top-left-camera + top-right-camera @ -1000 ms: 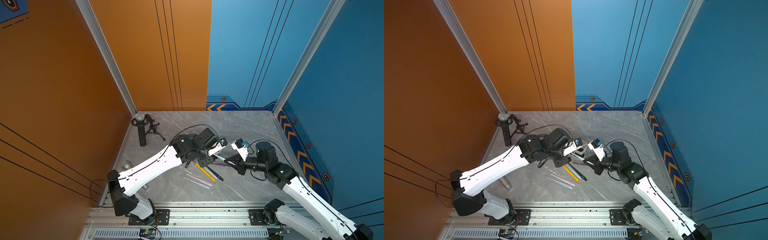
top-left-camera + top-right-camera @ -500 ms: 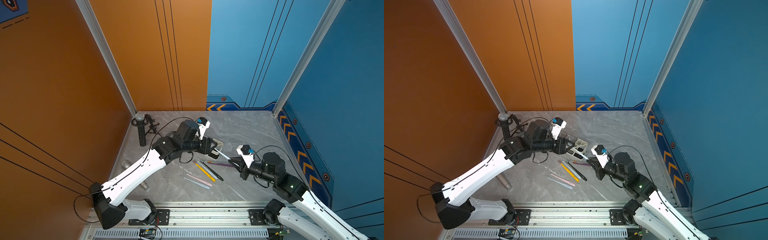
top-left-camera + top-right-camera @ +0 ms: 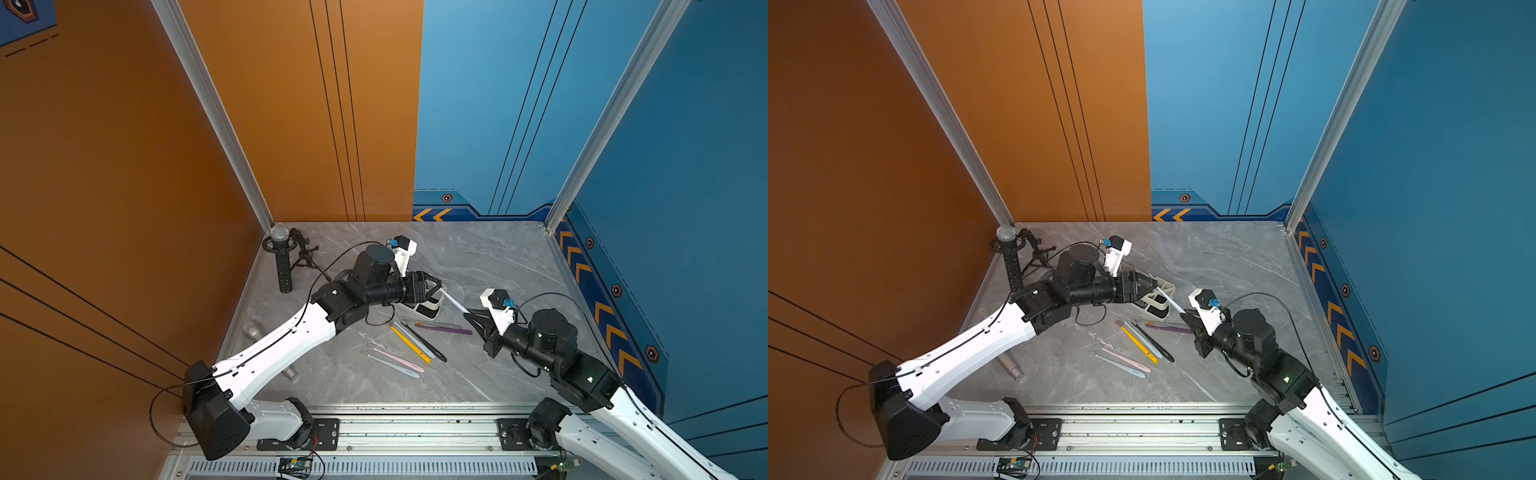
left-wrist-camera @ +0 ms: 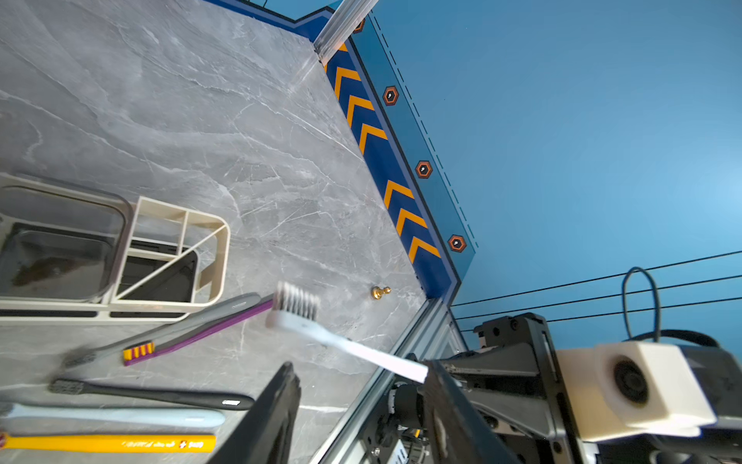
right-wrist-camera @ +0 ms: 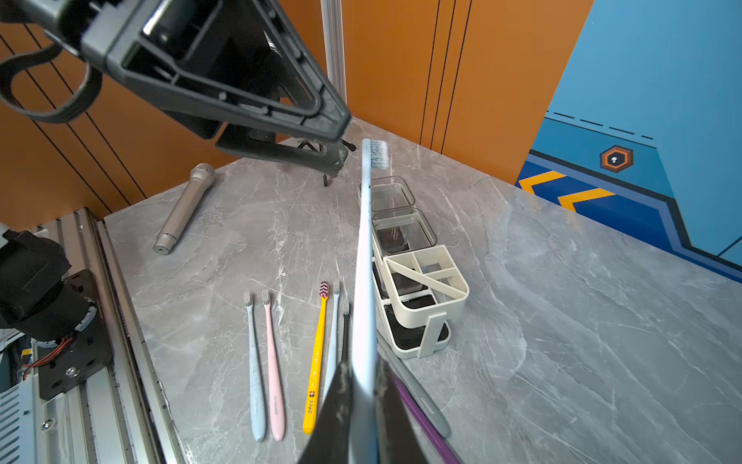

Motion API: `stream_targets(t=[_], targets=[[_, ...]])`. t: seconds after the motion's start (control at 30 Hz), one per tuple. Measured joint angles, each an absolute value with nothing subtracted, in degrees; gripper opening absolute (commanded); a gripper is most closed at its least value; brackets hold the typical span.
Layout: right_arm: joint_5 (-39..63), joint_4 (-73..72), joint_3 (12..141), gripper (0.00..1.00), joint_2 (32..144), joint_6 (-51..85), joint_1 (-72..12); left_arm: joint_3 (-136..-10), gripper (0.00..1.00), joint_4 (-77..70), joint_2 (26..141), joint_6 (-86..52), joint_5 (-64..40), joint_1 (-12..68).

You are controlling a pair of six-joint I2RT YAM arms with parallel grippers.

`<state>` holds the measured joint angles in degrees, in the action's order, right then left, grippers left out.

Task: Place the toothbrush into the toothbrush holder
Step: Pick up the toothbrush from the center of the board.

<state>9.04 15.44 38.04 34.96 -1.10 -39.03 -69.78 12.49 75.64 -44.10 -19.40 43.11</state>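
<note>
My right gripper (image 5: 363,369) is shut on the handle of a light blue toothbrush (image 5: 365,261), held off the table with its bristle head toward the left arm. In both top views the toothbrush (image 3: 455,305) (image 3: 1173,303) slants over the white toothbrush holder (image 3: 428,309) (image 3: 1158,309), whose divided compartment (image 5: 425,289) is open. My left gripper (image 3: 436,286) (image 4: 359,367) hovers above the holder, open. The brush head (image 4: 297,301) lies just past its fingertips (image 5: 340,132), not between them.
Several toothbrushes lie on the grey table in front of the holder, among them a yellow one (image 3: 409,343), a purple one (image 3: 442,328) and a pink one (image 5: 273,361). A black microphone stand (image 3: 284,262) fills the back left corner. A silver microphone (image 5: 184,209) lies near the left edge.
The left arm has rolled its wrist and its gripper now points across the holder. The right arm has shifted only a little with the toothbrush still in its grip.
</note>
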Motion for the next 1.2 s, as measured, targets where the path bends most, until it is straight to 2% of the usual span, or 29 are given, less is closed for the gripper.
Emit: stream_targets(t=[0.27, 0.9, 1.2], targets=[[7.5, 15.5, 37.3, 0.00, 33.8, -1.1, -39.0, -69.7, 0.49, 5.3, 78.9, -47.9, -22.4, 41.5], [1.8, 15.4, 36.7, 0.00, 33.4, -1.5, -39.0, -67.5, 0.55, 2.8, 81.6, -49.5, -23.0, 41.5], [1.9, 15.4, 36.4, 0.00, 32.2, -1.5, -39.0, -69.1, 0.52, 1.9, 84.3, -50.4, -23.0, 41.7]])
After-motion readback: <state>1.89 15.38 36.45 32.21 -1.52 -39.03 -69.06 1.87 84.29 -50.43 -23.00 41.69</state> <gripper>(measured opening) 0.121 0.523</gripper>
